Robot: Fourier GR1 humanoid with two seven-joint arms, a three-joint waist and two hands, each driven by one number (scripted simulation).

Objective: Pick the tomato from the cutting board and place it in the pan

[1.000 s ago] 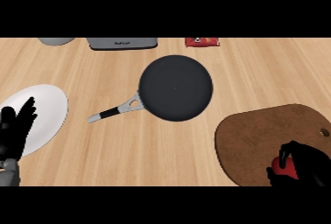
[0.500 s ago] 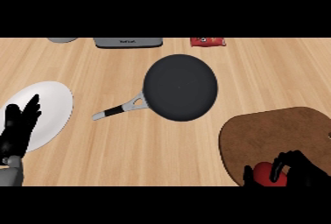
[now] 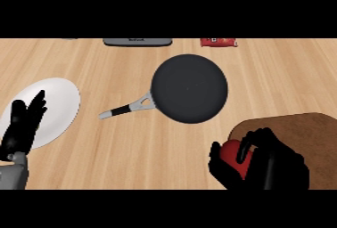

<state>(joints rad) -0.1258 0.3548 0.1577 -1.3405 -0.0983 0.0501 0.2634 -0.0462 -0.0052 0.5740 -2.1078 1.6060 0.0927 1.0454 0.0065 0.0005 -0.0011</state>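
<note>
The red tomato (image 3: pixel 232 154) shows between the thumb and curled fingers of my right hand (image 3: pixel 270 164), at the left end of the brown cutting board (image 3: pixel 296 129) in the lower right. My right hand is shut on the tomato and hides most of it. The black pan (image 3: pixel 189 88) lies in the middle of the counter, up and left of that hand, its grey and black handle (image 3: pixel 126 108) pointing to the lower left. My left hand (image 3: pixel 23 124) rests open at the left edge, fingers up, over a white plate.
A white plate (image 3: pixel 59 100) lies at the left. Along the far edge sit a grey device (image 3: pixel 138 42) and a red packet (image 3: pixel 219 42). Bare wooden counter (image 3: pixel 145 151) spreads between the pan and the near edge.
My right hand with the tomato has shifted left toward the board's left end. The whole scene has slid slightly right in view. The left hand has kept its pose.
</note>
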